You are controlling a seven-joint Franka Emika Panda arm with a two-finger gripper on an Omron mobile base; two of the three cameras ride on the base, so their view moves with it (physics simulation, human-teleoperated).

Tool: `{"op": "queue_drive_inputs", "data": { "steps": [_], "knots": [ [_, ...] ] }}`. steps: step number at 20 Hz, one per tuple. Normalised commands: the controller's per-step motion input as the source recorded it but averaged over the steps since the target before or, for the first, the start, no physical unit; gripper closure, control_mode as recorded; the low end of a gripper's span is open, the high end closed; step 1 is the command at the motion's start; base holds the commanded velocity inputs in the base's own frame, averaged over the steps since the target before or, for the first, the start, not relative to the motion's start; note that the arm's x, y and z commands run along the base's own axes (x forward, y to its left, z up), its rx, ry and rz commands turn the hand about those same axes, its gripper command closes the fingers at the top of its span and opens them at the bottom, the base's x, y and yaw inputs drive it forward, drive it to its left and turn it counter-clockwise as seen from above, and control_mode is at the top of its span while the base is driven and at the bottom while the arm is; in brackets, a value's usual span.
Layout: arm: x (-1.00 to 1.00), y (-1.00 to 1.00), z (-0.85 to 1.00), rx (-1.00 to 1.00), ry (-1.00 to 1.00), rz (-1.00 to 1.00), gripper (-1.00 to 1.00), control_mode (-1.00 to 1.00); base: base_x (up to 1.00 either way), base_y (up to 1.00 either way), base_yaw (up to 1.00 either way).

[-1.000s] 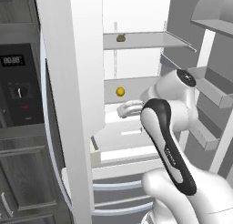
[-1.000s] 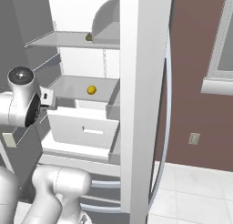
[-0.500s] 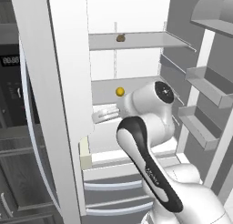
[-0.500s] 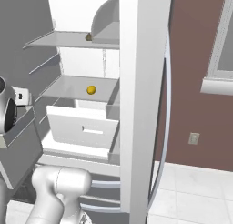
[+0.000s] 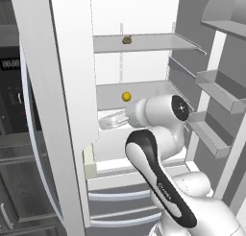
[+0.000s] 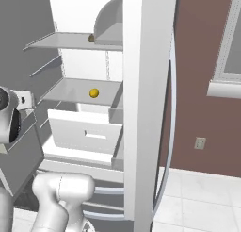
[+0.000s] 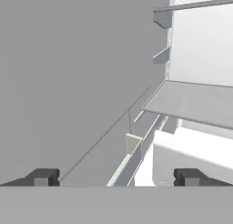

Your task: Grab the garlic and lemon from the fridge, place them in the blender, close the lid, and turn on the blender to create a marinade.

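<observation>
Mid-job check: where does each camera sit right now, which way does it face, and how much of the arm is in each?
Left base view: behind the arm's left, facing into the open fridge; the arm rises at lower right.
Right base view: behind the arm's right, facing the same shelves past the door edge; arm at lower left.
Hand view: on the hand, looking along the open gripper at the fridge's grey wall and a shelf.
Both base views share the lemon and the garlic above.
</observation>
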Motion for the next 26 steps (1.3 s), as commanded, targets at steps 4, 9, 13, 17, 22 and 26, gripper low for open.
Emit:
{"op": "queue_drive_inputs", "data": {
  "steps": [4,9,13,17,22,26],
  "knots": [
    [0.0,-0.77,0.32,0.03,0.0,-0.27,-1.0,-1.0,0.0,0.0,0.0],
    [0.26,-0.76,0.14,0.03,0.15,-0.41,-1.0,-1.0,0.0,0.0,0.0],
    [0.65,-0.51,-0.09,0.0,0.27,-0.47,-1.0,-1.0,0.0,0.0,0.0],
    [0.91,-0.04,-0.34,-0.01,0.21,-0.42,-1.0,-1.0,0.0,0.0,0.0],
    [0.98,-0.06,-0.25,-0.01,0.18,-0.17,-1.0,-1.0,0.0,0.0,0.0],
    [0.68,-0.3,-0.04,0.0,0.09,-0.02,-1.0,-1.0,0.0,0.0,0.0]
  ]
}}
